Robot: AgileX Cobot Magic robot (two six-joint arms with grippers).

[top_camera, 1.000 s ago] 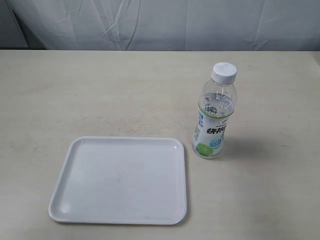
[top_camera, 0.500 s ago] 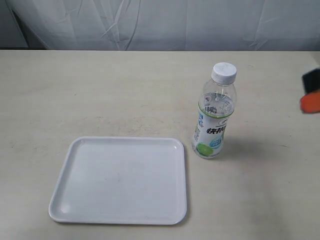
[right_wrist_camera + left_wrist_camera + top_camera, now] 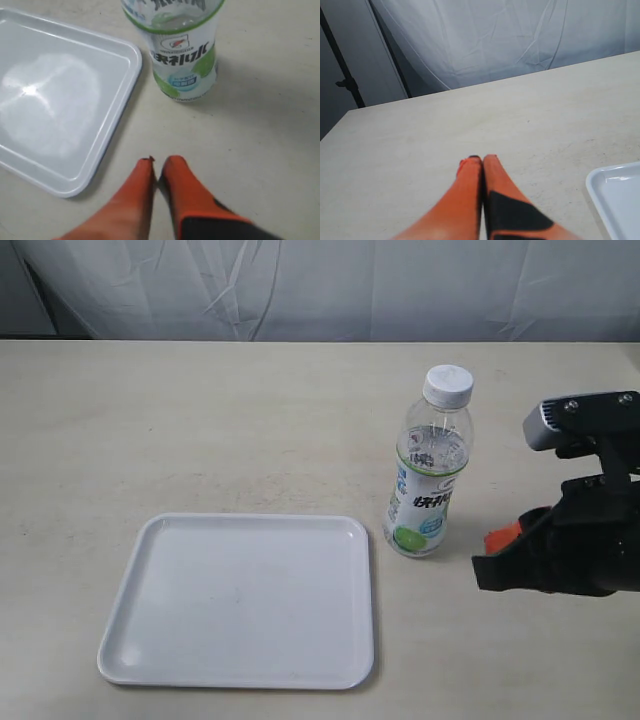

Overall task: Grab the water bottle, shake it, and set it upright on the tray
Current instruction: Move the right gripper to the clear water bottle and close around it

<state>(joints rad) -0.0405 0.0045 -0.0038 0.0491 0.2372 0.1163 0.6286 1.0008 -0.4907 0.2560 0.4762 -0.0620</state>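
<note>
The water bottle [image 3: 430, 475] stands upright on the table just right of the tray [image 3: 240, 600], apart from its rim. It is clear, with a white cap and a white-blue label with a green circle. My right gripper [image 3: 497, 539] hovers low to the bottle's right, orange fingers slightly apart and empty. In the right wrist view the gripper [image 3: 159, 162] points at the bottle [image 3: 182, 65], a short gap away, with the tray [image 3: 60, 100] beside it. My left gripper [image 3: 482, 160] is shut over bare table, with a corner of the tray [image 3: 620, 200] at the frame's edge.
The beige table [image 3: 200, 420] stretches around the tray and bottle. A white curtain [image 3: 320, 285] hangs behind the far edge. A dark stand pole [image 3: 342, 75] shows beyond the table in the left wrist view.
My right arm has come in from the right edge of the exterior view and now sits low beside the bottle. Bottle and tray have not moved.
</note>
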